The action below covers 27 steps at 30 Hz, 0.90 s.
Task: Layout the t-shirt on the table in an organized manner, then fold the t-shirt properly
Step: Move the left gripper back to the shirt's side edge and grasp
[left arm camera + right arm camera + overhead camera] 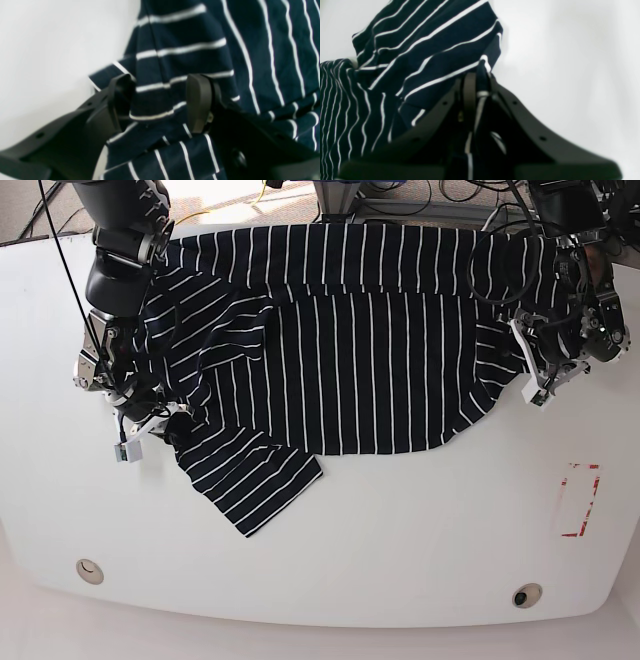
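The t-shirt is pinched at its left edge by the right gripper; the left gripper, about half open, straddles the right edge.

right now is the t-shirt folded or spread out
Mostly spread: the t-shirt lies open on the table, with one sleeve splayed toward the near edge and wrinkles bunched by the right tool. No neat fold yet.

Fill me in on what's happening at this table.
A two-armed robot is laying out a striped t-shirt on the white table. The right gripper is shut on a bit of cloth at one side. The left gripper has its jaws open around a fold at the other side. The shirt is spread but rumpled, one sleeve skewed; no folding yet.
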Tool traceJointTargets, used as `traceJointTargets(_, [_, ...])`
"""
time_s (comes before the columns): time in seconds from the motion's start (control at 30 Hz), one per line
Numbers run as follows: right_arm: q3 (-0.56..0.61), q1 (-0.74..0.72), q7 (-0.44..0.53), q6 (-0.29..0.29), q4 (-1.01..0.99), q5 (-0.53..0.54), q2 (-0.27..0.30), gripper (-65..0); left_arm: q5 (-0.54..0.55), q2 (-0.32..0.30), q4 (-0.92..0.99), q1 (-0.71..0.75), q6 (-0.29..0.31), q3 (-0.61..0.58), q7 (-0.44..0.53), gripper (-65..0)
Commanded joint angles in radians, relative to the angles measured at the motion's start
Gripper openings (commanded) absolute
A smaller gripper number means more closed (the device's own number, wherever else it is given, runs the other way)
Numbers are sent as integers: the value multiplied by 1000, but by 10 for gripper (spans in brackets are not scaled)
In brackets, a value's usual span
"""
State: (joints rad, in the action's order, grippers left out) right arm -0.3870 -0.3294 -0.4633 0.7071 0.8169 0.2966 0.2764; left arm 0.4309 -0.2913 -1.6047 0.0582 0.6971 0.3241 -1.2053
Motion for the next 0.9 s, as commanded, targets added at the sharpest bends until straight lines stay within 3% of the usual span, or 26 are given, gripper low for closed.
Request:
traceJointTargets(0.0, [1,-9,-38,-9,2,-29,7,-590,10,-15,-15,-14,1,4,12,-321])
traceJointTargets(0.87, [1,-10,-38,-9,2,-29,7,-590,-51,-12,57,-39,1,2,14,-328])
